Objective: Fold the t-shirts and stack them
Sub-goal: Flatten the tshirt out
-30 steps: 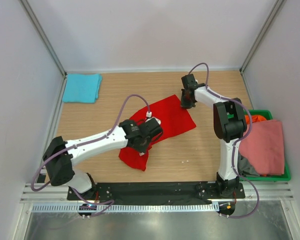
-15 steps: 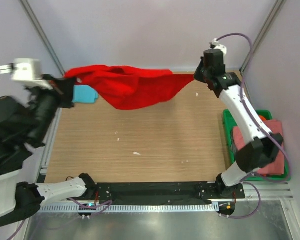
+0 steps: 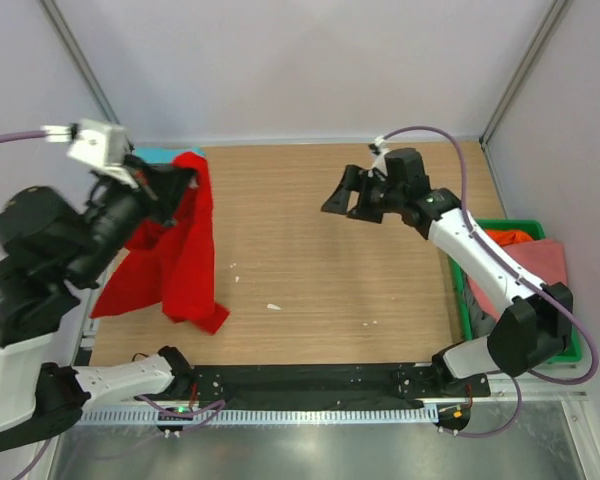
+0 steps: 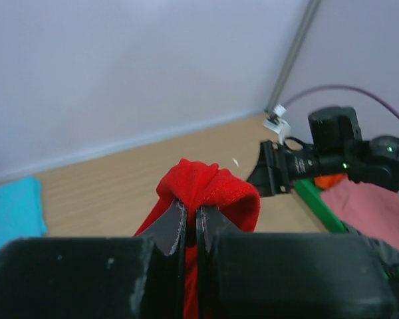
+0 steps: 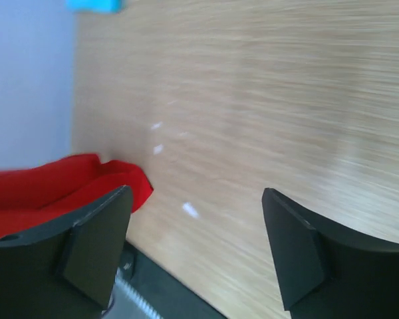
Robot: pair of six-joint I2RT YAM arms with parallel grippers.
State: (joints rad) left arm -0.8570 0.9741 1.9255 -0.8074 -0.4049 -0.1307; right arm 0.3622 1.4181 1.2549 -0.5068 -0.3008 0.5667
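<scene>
Red t-shirt (image 3: pixel 185 250) pinched in left claw (image 4: pixel 191 216) | right claw (image 5: pixel 196 212) wide | wooden tabletop (image 3: pixel 330 290), pale walls (image 3: pixel 300 70)

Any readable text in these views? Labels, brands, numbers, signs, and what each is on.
None readable.
The red t-shirt, turquoise t-shirt, pink t-shirt and green crate show no print or label.
Small white fitting: too small to tell whether it bears any mark.
</scene>
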